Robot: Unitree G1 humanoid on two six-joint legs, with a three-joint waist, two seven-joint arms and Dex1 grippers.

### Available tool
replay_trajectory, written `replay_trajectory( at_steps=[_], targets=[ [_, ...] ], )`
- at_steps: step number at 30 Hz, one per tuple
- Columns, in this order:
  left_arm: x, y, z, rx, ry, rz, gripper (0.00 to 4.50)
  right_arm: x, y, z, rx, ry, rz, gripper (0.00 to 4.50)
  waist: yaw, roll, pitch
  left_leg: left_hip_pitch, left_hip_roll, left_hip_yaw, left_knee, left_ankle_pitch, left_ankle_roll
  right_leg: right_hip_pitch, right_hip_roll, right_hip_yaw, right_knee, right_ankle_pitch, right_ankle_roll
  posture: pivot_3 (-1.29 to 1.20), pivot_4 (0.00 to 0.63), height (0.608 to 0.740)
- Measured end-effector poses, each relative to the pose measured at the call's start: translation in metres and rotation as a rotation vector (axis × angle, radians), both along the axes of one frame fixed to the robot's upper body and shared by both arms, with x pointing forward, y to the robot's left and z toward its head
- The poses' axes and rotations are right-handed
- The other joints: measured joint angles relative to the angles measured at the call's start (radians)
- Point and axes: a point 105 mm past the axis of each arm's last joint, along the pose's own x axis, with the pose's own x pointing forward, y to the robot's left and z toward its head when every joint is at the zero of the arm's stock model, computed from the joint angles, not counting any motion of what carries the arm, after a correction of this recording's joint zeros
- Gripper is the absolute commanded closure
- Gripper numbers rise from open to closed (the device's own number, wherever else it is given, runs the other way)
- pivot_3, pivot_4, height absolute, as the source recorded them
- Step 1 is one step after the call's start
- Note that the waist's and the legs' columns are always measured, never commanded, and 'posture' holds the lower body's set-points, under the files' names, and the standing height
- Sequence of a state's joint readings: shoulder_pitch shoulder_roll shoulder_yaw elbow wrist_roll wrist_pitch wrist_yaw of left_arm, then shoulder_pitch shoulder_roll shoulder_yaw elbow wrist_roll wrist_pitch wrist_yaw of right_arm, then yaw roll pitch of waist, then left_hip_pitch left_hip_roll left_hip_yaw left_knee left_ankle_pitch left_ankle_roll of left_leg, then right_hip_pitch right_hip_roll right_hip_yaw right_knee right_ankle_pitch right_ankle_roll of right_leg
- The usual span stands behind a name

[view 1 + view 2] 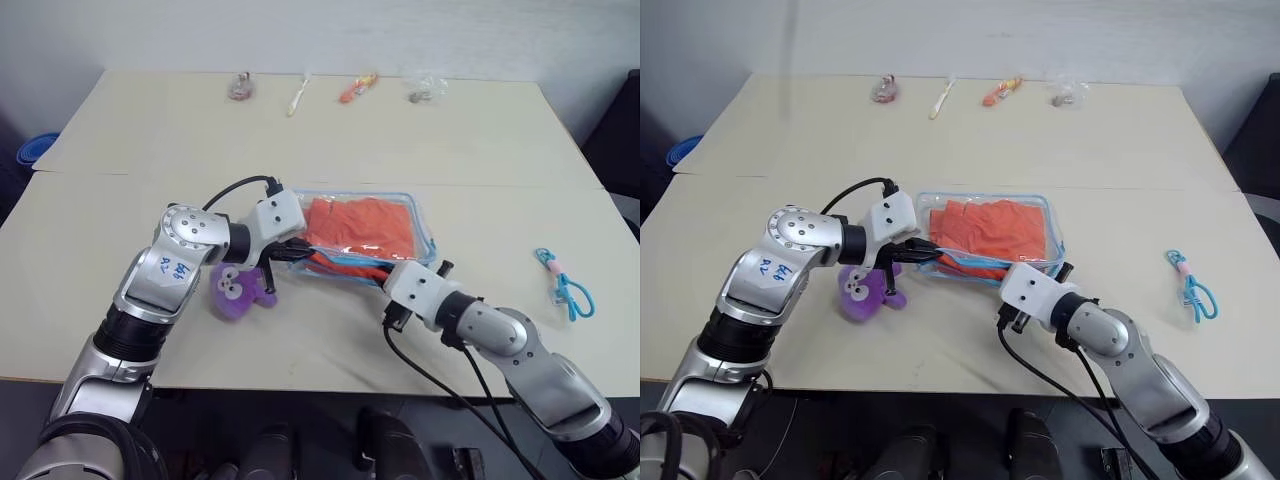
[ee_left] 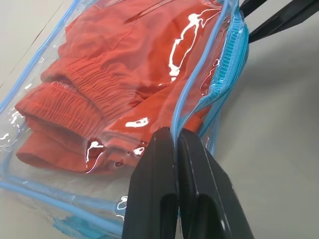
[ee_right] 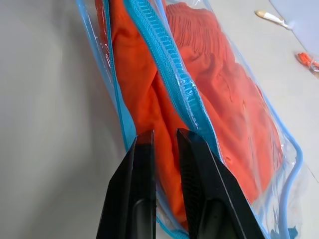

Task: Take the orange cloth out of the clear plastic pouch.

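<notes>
The clear plastic pouch (image 1: 425, 238) with light-blue trim lies flat in the middle of the table, its zipper mouth facing me. The orange cloth (image 1: 360, 225) sits folded inside it and bulges out at the mouth. My left gripper (image 2: 175, 132) is shut on the pouch's clear edge beside the blue zipper (image 2: 230, 64), at the mouth's left end. My right gripper (image 3: 165, 133) is at the mouth's right end, its fingers almost together with a fold of the orange cloth (image 3: 167, 154) pinched in the narrow gap.
A purple plush toy (image 1: 235, 288) lies under my left forearm. Along the far edge are a small dark item (image 1: 240, 87), a white stick (image 1: 298, 97), a slim orange item (image 1: 356, 90) and a clear wrapper (image 1: 425, 92). A blue cord loop (image 1: 565, 285) lies at the right.
</notes>
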State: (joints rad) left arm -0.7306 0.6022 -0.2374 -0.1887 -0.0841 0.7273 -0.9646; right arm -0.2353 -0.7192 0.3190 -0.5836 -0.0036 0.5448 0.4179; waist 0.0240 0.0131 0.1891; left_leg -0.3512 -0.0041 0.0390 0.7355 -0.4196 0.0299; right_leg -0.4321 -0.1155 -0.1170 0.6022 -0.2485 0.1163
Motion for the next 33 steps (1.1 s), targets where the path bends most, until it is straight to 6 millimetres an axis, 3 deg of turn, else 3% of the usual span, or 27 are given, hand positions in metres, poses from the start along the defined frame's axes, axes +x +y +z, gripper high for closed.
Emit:
replay_trajectory(
  at_steps=[2, 12, 18, 29, 33],
  targets=[
    [0.000, 0.000, 0.000, -0.003, 0.002, 0.001, 4.50, 0.002, -0.001, -0.003, -0.010, 0.000, 0.001, 4.49, 0.000, 0.000, 0.000, 0.000, 0.000, 0.000, 0.000, 0.000, 0.000, 0.000, 0.000, 0.000, 0.000, 0.000, 0.000, 0.00, 0.150, 0.740],
    [-0.001, 0.000, 0.000, -0.006, 0.003, -0.003, 4.50, 0.006, -0.001, -0.008, -0.130, -0.080, 0.036, 4.49, -0.001, 0.000, 0.000, 0.000, 0.000, 0.000, 0.000, 0.000, 0.000, 0.000, 0.000, 0.000, 0.000, 0.000, 0.000, 0.00, 0.150, 0.740],
    [-0.001, 0.000, 0.001, -0.007, 0.002, -0.009, 4.50, 0.005, -0.001, -0.010, -0.154, -0.099, 0.041, 2.55, -0.001, 0.000, 0.000, 0.000, 0.000, 0.000, 0.000, 0.000, 0.000, 0.000, 0.000, 0.000, 0.000, 0.000, 0.000, 0.00, 0.150, 0.740],
    [-0.002, 0.001, 0.002, 0.007, -0.016, -0.021, 4.50, 0.005, -0.005, -0.014, -0.216, -0.126, 0.027, 2.55, -0.002, 0.000, 0.000, 0.000, 0.000, 0.000, 0.000, 0.000, 0.000, 0.000, 0.000, 0.000, 0.000, 0.000, 0.000, 0.00, 0.150, 0.740],
    [-0.002, 0.001, 0.002, 0.005, -0.014, -0.023, 4.50, 0.012, -0.006, -0.014, -0.217, -0.137, 0.005, 1.64, -0.002, 0.000, 0.000, 0.000, 0.000, 0.000, 0.000, 0.000, 0.000, 0.000, 0.000, 0.000, 0.000, 0.000, 0.000, 0.00, 0.150, 0.740]
  ],
)
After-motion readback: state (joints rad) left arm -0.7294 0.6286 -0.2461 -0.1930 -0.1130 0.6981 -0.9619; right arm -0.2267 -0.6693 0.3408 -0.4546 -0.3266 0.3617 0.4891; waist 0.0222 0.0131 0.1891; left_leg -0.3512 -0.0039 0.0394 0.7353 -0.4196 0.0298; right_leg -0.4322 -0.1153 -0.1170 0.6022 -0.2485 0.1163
